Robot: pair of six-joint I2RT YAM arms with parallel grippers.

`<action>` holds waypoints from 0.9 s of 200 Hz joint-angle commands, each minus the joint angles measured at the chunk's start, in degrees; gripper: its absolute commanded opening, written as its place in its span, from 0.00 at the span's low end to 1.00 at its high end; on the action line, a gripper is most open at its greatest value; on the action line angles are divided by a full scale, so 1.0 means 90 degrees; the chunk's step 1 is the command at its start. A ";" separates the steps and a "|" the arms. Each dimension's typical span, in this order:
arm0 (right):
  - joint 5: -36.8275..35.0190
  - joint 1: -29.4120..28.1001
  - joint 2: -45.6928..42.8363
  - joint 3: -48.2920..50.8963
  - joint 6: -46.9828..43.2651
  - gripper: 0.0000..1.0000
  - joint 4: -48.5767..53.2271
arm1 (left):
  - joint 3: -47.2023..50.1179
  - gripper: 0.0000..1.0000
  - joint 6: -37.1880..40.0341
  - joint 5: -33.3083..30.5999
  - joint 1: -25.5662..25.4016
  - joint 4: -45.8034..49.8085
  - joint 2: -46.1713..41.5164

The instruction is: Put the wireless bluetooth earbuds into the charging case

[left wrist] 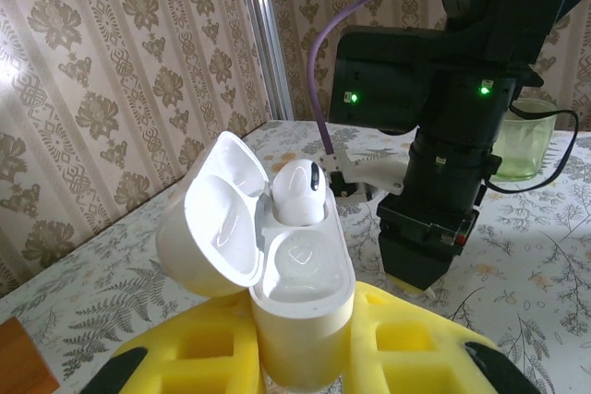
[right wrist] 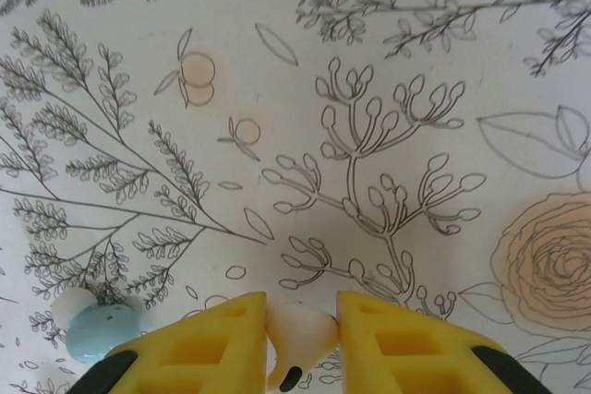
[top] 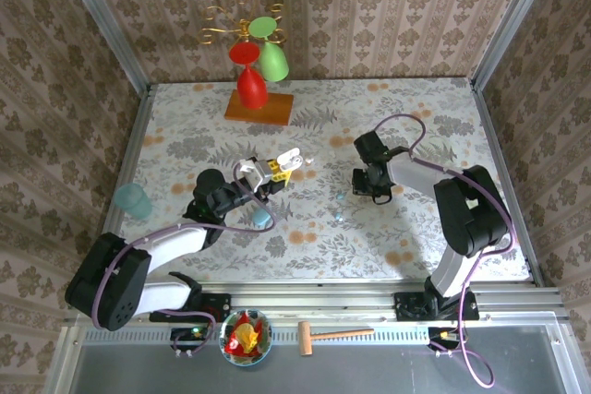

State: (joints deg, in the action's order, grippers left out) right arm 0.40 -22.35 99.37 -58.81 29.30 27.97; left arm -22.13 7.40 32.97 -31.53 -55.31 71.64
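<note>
Two pairs of yellow foam fingers are both busy. The left gripper [left wrist: 305, 350] is pressed together around the lower body of a white charging case [left wrist: 300, 294], holding it upright with its lid [left wrist: 217, 228] swung back to the left. One seated earbud [left wrist: 297, 191], white with a dark tip, stands in the far socket. The socket nearer the camera looks bare. The right gripper [right wrist: 302, 317] points down at the flowered table [right wrist: 416, 89], its fingers drawn close and pinching a white earbud [right wrist: 297, 340] between the pads. I cannot tell whether that piece touches the cloth. A pale blue earbud [right wrist: 100, 331] lies loose on the table, just beside the left finger of that right gripper.
</note>
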 commanded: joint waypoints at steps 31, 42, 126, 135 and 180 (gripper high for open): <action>-0.0005 -0.0367 -0.0074 0.0365 0.0469 0.26 0.0281 | -0.0107 0.04 0.0150 0.0017 -0.0052 0.0063 -0.0060; 0.0078 -0.0396 -0.0093 0.0403 0.0509 0.29 0.0281 | -0.0127 0.04 0.0145 0.0016 -0.0059 0.0071 -0.0032; -0.0045 -0.0148 -0.0183 -0.0331 -0.0148 0.57 0.1403 | -0.0227 0.04 0.0188 0.0025 -0.0110 0.0211 -0.0082; -0.0045 -0.0117 -0.0088 -0.0517 -0.0324 0.57 0.1638 | -0.0227 0.04 0.0202 0.0009 -0.0110 0.0251 -0.0114; 0.0004 -0.0027 0.0756 -0.1598 -0.1048 0.50 0.2728 | -0.0197 0.04 0.0271 -0.0040 -0.0120 0.0334 -0.0196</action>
State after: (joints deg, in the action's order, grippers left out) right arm 0.45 -22.76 101.82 -68.73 24.82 43.70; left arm -22.57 8.21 32.91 -32.23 -52.38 71.33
